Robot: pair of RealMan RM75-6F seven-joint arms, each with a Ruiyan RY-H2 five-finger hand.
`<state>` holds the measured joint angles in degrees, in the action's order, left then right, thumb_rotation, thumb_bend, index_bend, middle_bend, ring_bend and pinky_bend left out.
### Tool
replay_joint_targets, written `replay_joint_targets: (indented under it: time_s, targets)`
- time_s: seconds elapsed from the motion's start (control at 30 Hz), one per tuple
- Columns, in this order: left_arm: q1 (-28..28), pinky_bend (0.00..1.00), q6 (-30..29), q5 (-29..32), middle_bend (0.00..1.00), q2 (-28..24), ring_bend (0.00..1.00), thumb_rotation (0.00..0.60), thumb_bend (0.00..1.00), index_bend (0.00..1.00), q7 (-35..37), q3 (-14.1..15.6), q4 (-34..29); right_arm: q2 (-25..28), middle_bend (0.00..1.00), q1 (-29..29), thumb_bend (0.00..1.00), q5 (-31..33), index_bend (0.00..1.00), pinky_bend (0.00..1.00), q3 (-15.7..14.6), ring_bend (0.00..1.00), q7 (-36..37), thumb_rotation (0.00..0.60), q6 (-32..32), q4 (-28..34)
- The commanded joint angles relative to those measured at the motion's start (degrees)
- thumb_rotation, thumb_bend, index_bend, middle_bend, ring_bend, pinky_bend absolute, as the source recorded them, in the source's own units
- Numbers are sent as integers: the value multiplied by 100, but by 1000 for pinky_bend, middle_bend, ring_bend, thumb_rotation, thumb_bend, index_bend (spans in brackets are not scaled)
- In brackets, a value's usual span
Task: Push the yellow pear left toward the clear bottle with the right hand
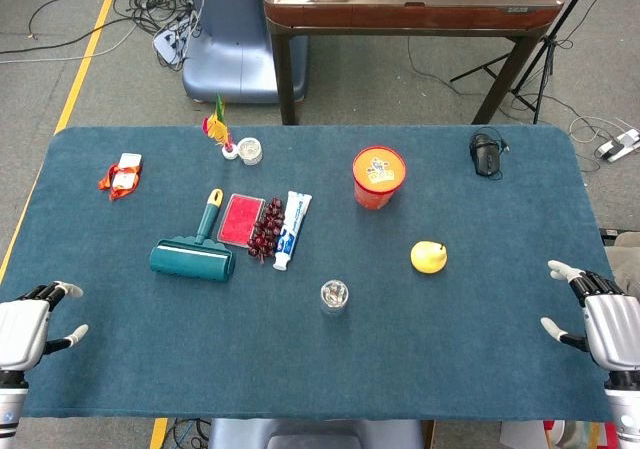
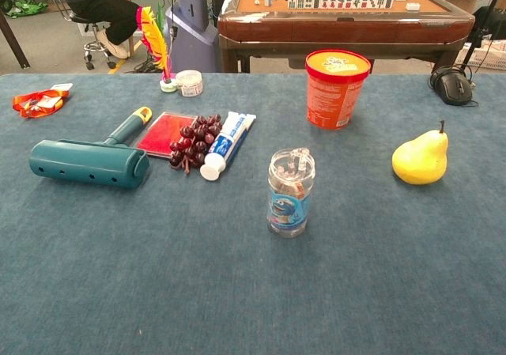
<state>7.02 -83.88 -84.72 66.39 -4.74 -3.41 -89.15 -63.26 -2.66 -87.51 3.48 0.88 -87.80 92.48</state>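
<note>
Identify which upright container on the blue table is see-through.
The small clear plastic bottle with a blue label, standing nearest the front edge. The red tub with a yellow lid is opaque.

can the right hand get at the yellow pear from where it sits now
Probably yes: the right hand is open at the table's near right edge, and only bare cloth lies between it and the yellow pear.

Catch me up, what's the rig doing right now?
Nothing is being handled yet. Both hands hover open at the near table corners, the left hand and the right hand, touching no object. The pear sits upright, untouched, right of the clear bottle, with open cloth between them. The push hasn't started; the right hand is well clear of the pear.
</note>
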Motion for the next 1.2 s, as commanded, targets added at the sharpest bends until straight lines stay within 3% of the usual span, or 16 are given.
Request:
replay_joint_targets:
  time_s: [0.03,0.13,0.2,0.37,0.47,0.53,0.6,0.87,1.2]
  targets:
    - [-10,578,-40,40,432,-38,425,600,87,445,63,-39,-35,-49,352,-36,52,-36,247,423,-25,305,-51,600,71,-22]
    - [-14,584,-34,39,433,-31,426,600,87,447,210,-37,-29,-64,361,-58,52,-13,249,428,-17,311,-52,600,116,-32]
    - [-17,587,5,43,433,-43,426,600,87,449,241,-9,8,-106,419,-61,49,29,295,469,26,356,-76,600,88,-58]
    - [-41,588,-7,69,433,-77,426,600,87,453,317,-7,0,-331,804,-88,0,137,747,781,151,696,-427,600,1,-242]
    - [-42,588,29,103,433,-96,426,600,87,455,381,-7,0,-443,952,-190,0,192,927,914,238,858,-582,600,74,-388]
    - [-35,588,55,103,433,-115,426,600,87,455,410,0,-12,-545,996,-303,0,231,991,980,334,955,-629,600,144,-567]
    - [-34,588,37,90,433,-124,427,600,87,456,403,-5,-23,-638,1000,-446,0,273,1000,1000,418,998,-699,600,275,-776]
    - [-47,589,13,79,434,-138,426,600,87,464,401,0,-63,-973,1000,-1074,0,507,1000,1000,621,1000,-806,600,1090,-1502]
    - [-77,589,37,138,433,-185,427,600,87,470,556,5,-29,-1466,1000,-1654,0,595,1000,1000,638,1000,-660,600,1794,-2261]
